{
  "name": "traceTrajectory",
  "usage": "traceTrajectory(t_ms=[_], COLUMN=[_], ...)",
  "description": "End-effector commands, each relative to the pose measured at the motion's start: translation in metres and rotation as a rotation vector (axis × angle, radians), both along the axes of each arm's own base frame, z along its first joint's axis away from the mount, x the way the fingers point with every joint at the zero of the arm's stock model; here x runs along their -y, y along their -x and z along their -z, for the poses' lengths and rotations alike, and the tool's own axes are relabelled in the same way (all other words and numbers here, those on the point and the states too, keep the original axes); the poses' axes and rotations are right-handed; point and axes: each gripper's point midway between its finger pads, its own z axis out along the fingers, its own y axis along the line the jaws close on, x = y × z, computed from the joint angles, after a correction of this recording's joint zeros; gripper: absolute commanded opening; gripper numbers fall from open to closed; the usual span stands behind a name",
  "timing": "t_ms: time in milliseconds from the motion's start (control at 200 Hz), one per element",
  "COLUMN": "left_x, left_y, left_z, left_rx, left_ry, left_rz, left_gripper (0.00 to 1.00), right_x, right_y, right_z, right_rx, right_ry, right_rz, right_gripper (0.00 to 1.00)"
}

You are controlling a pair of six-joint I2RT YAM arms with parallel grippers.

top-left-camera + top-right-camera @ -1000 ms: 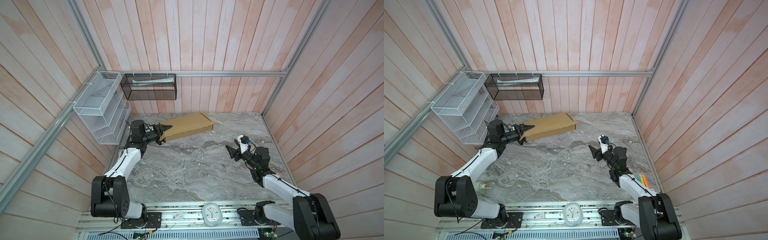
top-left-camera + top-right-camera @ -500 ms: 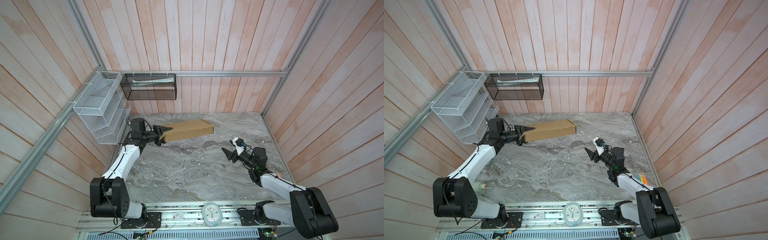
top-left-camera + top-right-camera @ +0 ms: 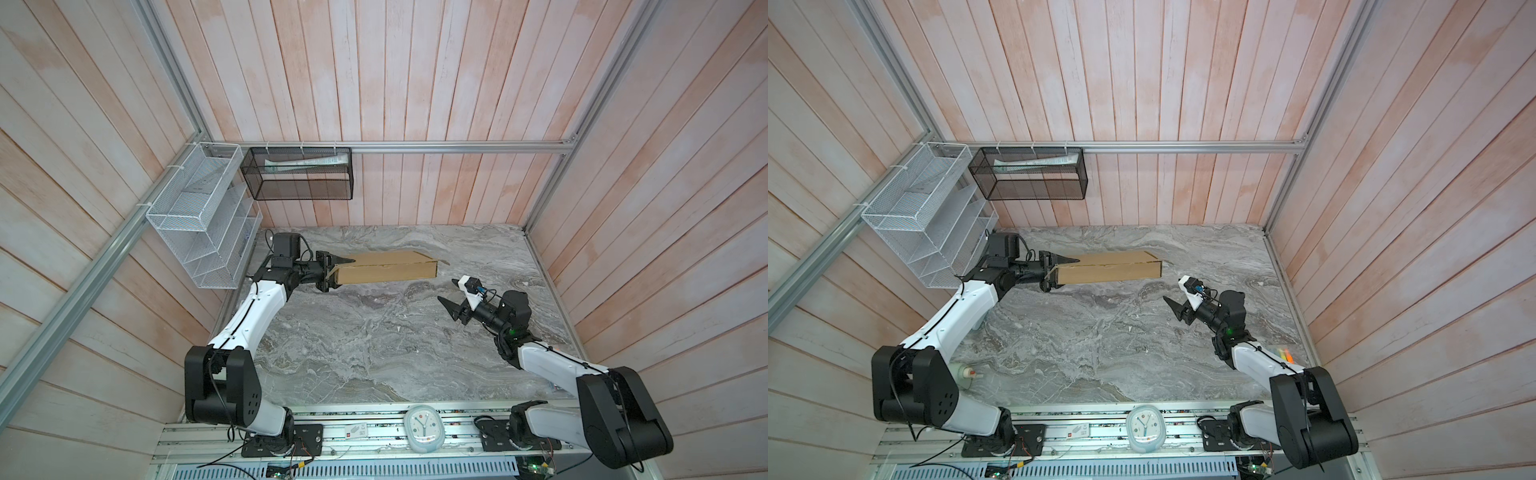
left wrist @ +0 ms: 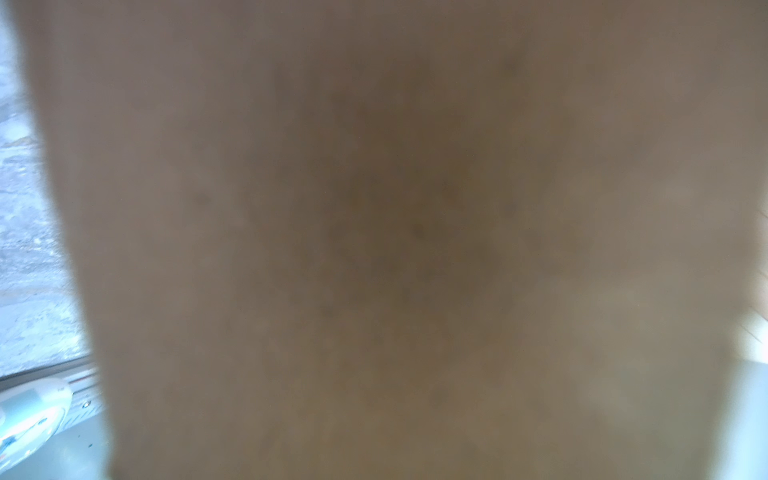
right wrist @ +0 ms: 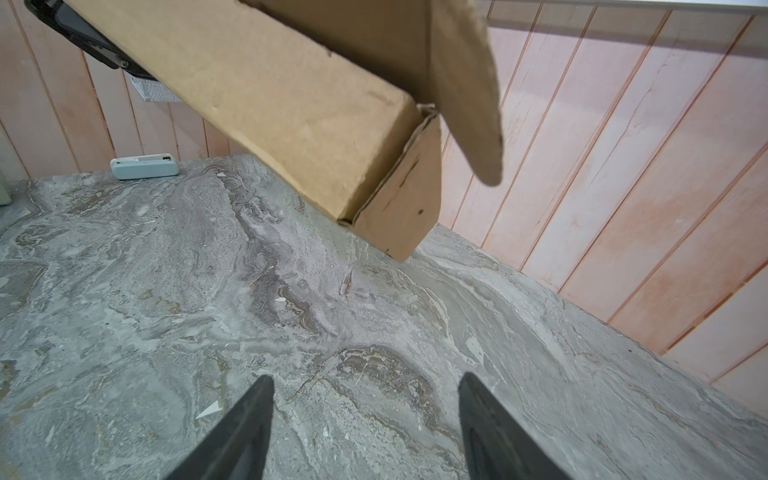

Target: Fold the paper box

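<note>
Left gripper (image 3: 337, 272) pinches the left end of a cardboard box (image 3: 386, 271), probably light and stiff, upper centre; right gripper (image 3: 447, 290), spread and empty, could take its free end.

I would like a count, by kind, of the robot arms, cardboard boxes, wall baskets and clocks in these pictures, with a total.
robot arms: 2, the left arm and the right arm
cardboard box: 1
wall baskets: 2, the white basket and the black basket
clock: 1
Total: 6
</note>
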Motion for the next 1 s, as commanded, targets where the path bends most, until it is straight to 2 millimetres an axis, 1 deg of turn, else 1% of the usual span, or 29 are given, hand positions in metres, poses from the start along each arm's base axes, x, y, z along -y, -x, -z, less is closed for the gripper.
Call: traceTrajectory(t_ms=[0,240,440,535,605,685,850,995], left_x=[0.003,0.005,0.007,0.007,0.006,0.007,0.007,0.007], left_y=[0.006,0.011,0.016,0.019,0.021,0.023,0.021,0.022], left_z=[0.002,0.009,0.009,0.009,0.009,0.010,0.009,0.006], left_rx=[-0.027,-0.072,-0.097,-0.111,-0.120,-0.138,-0.159,-0.171], left_ry=[-0.001,0.008,0.002,-0.006,-0.010,-0.017,-0.022,-0.037], left_rz=[0.036,0.060,0.088,0.105,0.115,0.125,0.144,0.175], left_gripper=[0.40,0.38,0.38,0.38,0.38,0.38,0.37,0.37], right_x=[-0.009,-0.017,-0.016,-0.016,-0.019,-0.022,-0.028,-0.027], right_y=[-0.001,0.004,0.003,0.002,0.004,0.007,0.015,0.013], right_z=[-0.013,-0.017,-0.021,-0.019,-0.016,-0.013,-0.013,-0.011], right_rx=[0.055,0.112,0.152,0.157,0.155,0.154,0.161,0.169], right_ry=[0.006,0.033,0.035,0.057,0.084,0.094,0.089,0.100], right_rz=[-0.053,-0.061,-0.046,-0.047,-0.077,-0.110,-0.174,-0.170], right_gripper=[0.71,0.71,0.71,0.71,0.71,0.72,0.71,0.72])
